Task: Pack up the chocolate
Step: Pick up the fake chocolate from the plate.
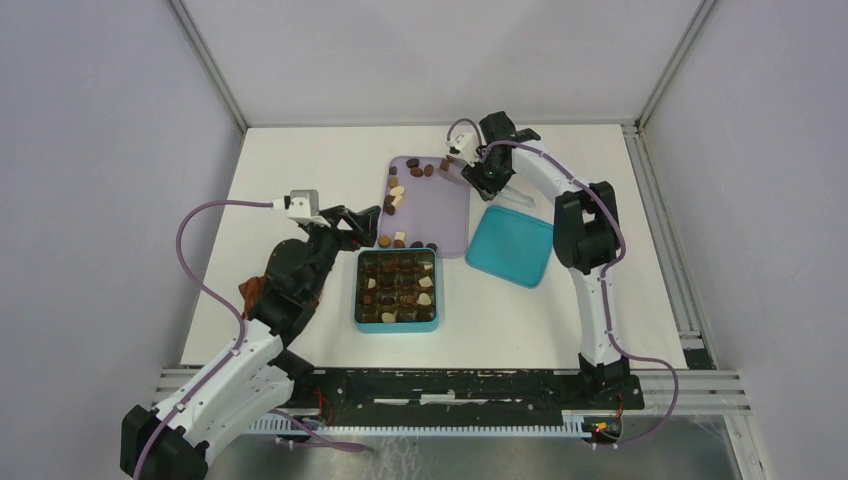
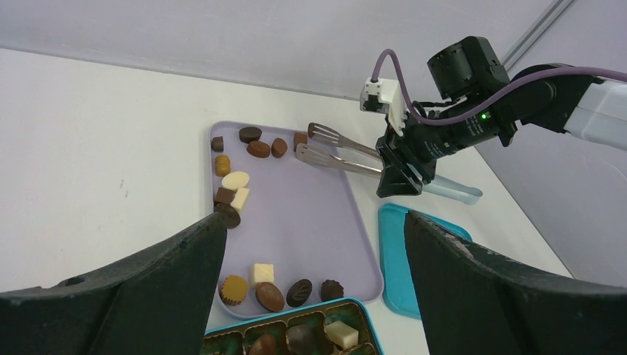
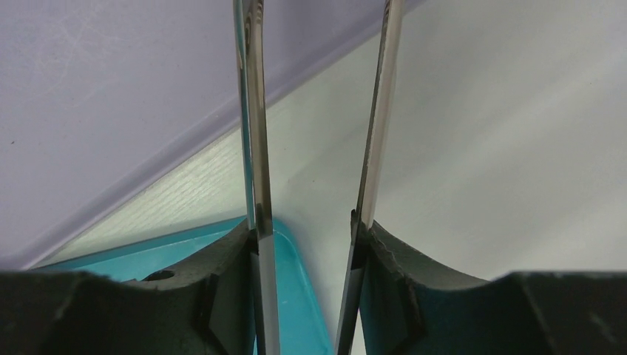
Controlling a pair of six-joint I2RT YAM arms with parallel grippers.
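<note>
Loose chocolate lies scattered on a lilac tray, some at its far end, some along its left rim, and a row at the near end. More pieces fill cells of the teal box. My right gripper is shut on metal tongs. The blades stand apart over the tray's far end, beside a brown piece. My left gripper hangs open and empty just left of the tray's near end.
The teal lid lies flat to the right of the tray. A reddish-brown cloth shows under the left arm. White walls with metal rails enclose the table at the back and sides.
</note>
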